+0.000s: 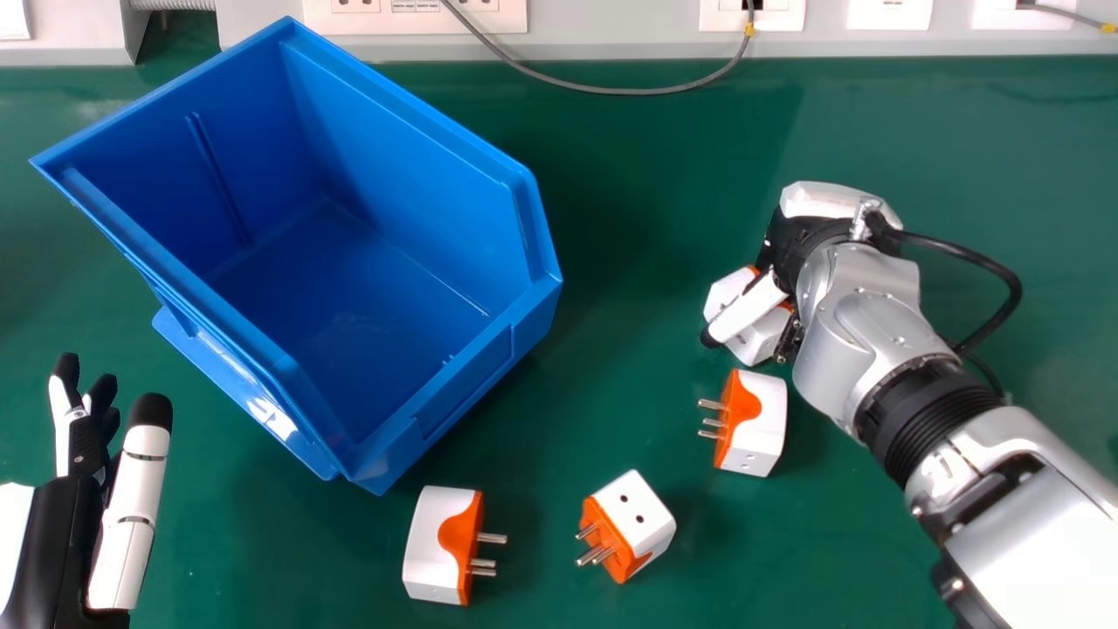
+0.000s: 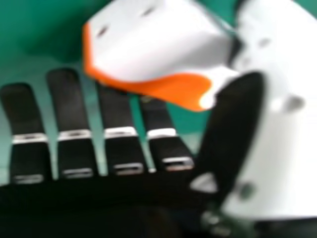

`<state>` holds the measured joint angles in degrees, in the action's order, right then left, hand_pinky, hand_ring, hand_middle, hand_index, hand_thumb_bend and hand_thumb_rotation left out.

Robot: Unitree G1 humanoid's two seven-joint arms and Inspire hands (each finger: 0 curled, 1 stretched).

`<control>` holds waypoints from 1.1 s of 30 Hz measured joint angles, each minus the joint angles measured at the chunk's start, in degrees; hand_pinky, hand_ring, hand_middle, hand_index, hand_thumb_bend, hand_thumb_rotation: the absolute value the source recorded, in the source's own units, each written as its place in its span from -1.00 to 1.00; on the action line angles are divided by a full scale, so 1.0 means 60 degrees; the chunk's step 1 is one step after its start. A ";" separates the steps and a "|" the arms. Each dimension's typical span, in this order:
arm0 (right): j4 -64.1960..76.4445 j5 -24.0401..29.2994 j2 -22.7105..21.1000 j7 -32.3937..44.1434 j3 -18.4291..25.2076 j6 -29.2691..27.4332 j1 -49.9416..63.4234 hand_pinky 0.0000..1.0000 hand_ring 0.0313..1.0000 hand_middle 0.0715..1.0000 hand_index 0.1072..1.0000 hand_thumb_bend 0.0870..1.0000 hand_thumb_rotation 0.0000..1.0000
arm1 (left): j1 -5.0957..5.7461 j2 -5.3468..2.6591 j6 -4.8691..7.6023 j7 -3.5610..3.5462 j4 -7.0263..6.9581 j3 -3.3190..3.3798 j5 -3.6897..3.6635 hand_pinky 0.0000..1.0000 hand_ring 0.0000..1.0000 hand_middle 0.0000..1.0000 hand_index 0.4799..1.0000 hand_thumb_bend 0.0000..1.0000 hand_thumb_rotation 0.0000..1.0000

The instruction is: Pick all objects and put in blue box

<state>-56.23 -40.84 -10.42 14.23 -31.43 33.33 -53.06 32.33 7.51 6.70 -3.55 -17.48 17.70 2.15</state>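
My right hand (image 1: 748, 307) is low over the table, right of the blue box (image 1: 515, 349), its thumb lying across a white and orange plug adapter (image 1: 723, 293). In the right hand view, the straight fingers of the right hand (image 2: 122, 148) reach under the edge of that adapter (image 2: 153, 49), and the thumb is beside it; firm contact cannot be told. Three more adapters lie on the table: one (image 1: 764, 424) just below that hand, one (image 1: 645, 515) nearer the front, one (image 1: 432, 546) below the box. My left hand (image 1: 131, 515) stays open at the lower left.
The green table (image 1: 611, 376) extends around the box. Along its back edge runs a grey panel with sockets (image 1: 419, 16), and a grey cable (image 1: 603, 89) loops down onto the tabletop behind the box.
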 measured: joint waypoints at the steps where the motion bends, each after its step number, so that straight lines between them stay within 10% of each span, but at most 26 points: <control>1: 0.0000 0.0014 0.0000 0.0009 0.0004 0.0015 0.0000 -0.59 -0.43 -0.05 0.39 0.09 -0.77 | 0.0002 0.0000 -0.0002 0.0000 0.0000 0.0001 0.0000 0.92 1.00 1.00 1.00 0.01 1.00; 11: 0.0247 0.0074 -0.0034 -0.0028 -0.0011 -0.0105 0.0069 -0.74 -0.59 -0.13 0.46 0.05 -0.96 | 0.0070 0.0000 -0.0065 -0.0005 -0.0128 0.0003 0.0000 0.92 1.00 1.00 1.00 0.02 1.00; 33: 0.0175 0.0198 -0.0265 -0.1792 0.0248 -0.1484 0.0560 -0.64 -0.36 -0.11 -0.10 -0.04 -1.00 | 0.0241 -0.0001 -0.0192 -0.0049 -0.0385 0.0002 0.0000 0.91 1.00 1.00 1.00 0.04 1.00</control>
<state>-55.18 -39.66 -12.01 3.48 -29.94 24.43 -49.70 33.77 7.51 5.55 -3.85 -19.80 17.71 2.15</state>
